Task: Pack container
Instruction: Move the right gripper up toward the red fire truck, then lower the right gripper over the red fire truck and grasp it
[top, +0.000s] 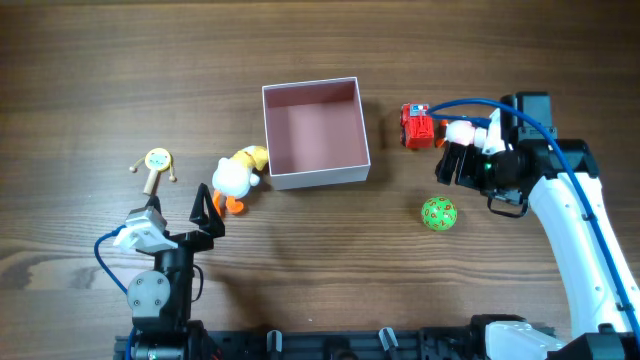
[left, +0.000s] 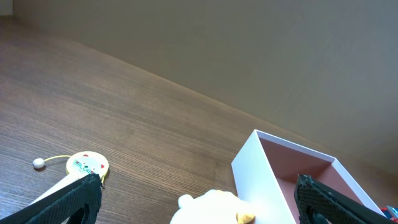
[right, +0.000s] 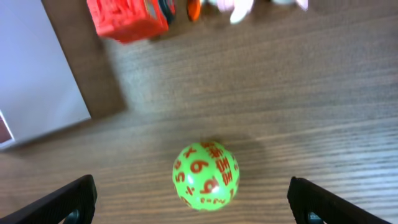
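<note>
Overhead: the box (top: 318, 176) sits mid-table (top: 80, 60), open side up, pink inside. A duck (top: 238, 177) lies at its near-left corner; touching or not, can't tell. A rattle (top: 157, 163) is further left, apart. A red toy (top: 418, 126) stands just right of the box with a small gap, and a white toy (top: 462, 132) is beside it, partly under the right arm. A ball (top: 438, 213) lies alone, nearer the front. The left gripper (top: 208, 213) is just beside the duck, fingers spread. The right gripper (top: 455, 168) is between the white toy and the ball, spread, holding nothing. There is bare wood behind and in front of the box.

Left wrist: the left gripper (left: 196, 205) has fingers (left: 68, 202) wide apart at both lower corners. The duck (left: 208, 208) is low between them, with the box corner (left: 255, 168) on its right and the rattle (left: 87, 165) on its left. Open wood runs to the far edge.

Right wrist: the right gripper (right: 196, 202) is spread wide, with the ball (right: 205, 175) between its fingers (right: 62, 202), untouched. The red toy (right: 127, 18) is top left and the box wall (right: 37, 68) is at the left edge. The white toy (right: 239, 6) is blurred at the top.
</note>
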